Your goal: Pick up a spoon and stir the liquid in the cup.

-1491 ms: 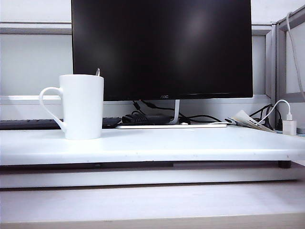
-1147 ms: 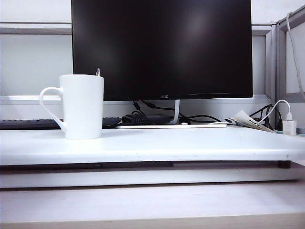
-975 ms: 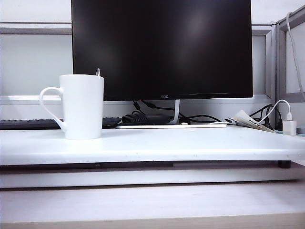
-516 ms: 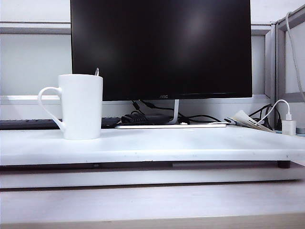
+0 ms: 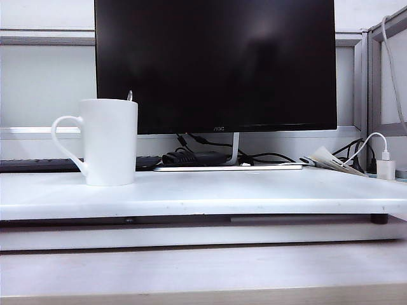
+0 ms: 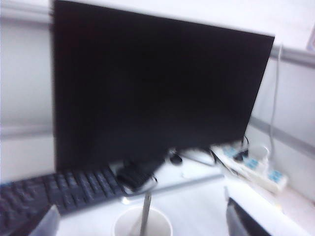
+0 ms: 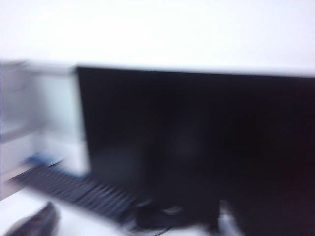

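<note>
Surface: a white raised surface (image 5: 254, 194) runs the full width of the exterior view, sitting on a lower pale ledge.
Cup: a tall white cup (image 5: 109, 142) stands upright on the left part of the surface, its loop handle turned to the left. In the left wrist view its open rim (image 6: 142, 227) shows from above.
Spoon: the spoon (image 5: 130, 96) stands inside the cup, only its thin silvery handle tip poking above the rim at the back right. In the left wrist view the handle (image 6: 145, 214) rises out of the cup.
Monitor: a large dark monitor (image 5: 216, 63), switched off, stands behind the surface and fills most of the room's back.
Keyboard: a black keyboard (image 5: 38, 165) lies behind the cup, under the monitor.
Cables: black cables (image 5: 197, 155) bunch at the monitor's foot; a white charger (image 5: 385, 168) with its cord sits at far right.
Left claw: spread open above the cup; both finger tips (image 6: 42, 223) frame the rim, holding nothing.
Right claw: blurred, wide open and holding nothing; one dark finger (image 7: 34, 223) shows near the keyboard.
</note>
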`<act>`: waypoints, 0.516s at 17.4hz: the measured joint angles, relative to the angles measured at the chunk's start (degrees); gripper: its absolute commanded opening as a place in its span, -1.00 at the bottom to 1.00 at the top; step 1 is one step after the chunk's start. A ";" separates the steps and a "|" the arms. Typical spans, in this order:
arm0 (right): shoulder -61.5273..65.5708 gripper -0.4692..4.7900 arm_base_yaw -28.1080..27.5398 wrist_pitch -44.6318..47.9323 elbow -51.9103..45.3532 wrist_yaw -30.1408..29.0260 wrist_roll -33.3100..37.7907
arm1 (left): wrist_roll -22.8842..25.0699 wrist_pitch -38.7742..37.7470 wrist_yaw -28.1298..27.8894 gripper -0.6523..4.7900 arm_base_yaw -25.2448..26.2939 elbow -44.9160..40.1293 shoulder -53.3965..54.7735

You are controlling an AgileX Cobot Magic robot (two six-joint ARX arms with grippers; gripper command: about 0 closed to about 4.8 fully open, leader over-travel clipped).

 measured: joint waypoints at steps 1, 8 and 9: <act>3.63 0.83 2.34 -0.37 0.85 -0.02 0.02 | 0.00 -0.07 0.22 1.00 -1.11 0.81 3.30; 34.01 0.80 15.45 4.98 12.33 -2.25 -0.04 | 6.78 1.22 -19.63 1.00 -17.00 0.90 25.20; 37.97 0.80 16.68 5.75 13.53 -3.37 -0.04 | 6.84 1.25 -22.60 1.00 -19.41 0.87 27.56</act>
